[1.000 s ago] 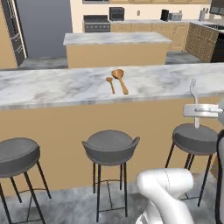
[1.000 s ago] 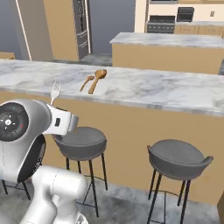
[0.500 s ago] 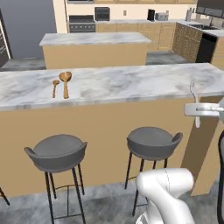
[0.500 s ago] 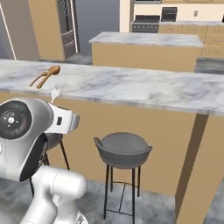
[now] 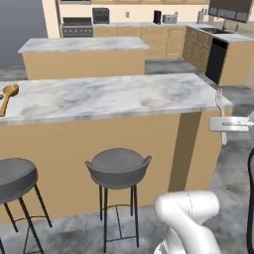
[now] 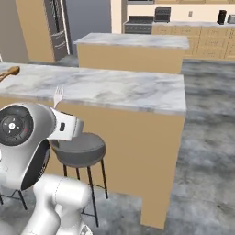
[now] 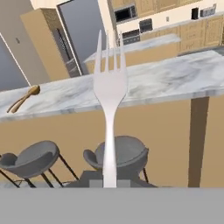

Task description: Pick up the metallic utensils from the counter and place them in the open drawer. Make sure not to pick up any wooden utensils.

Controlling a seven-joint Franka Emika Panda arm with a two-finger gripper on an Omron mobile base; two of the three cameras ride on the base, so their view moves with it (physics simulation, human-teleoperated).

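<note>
2 marble counters [image 5: 114,96], stools [image 5: 118,167] beneath, wooden spoons [image 7: 22,99] far off, pincer [image 7: 109,181] clamped on fork [image 7: 110,87]

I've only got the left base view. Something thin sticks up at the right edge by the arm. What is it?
Observer: A pale silver fork, tines up, seen clearly in the hand view.
Operator: Is it actually held?
Observer: Yes, the gripper is shut on its handle; the fork stands upright from it.
Operator: I see one wooden spoon at the far left of the counter. Anything else there?
Observer: In the hand view two wooden spoons lie on the marble counter, and two grey stools stand below the counter's front.
</note>
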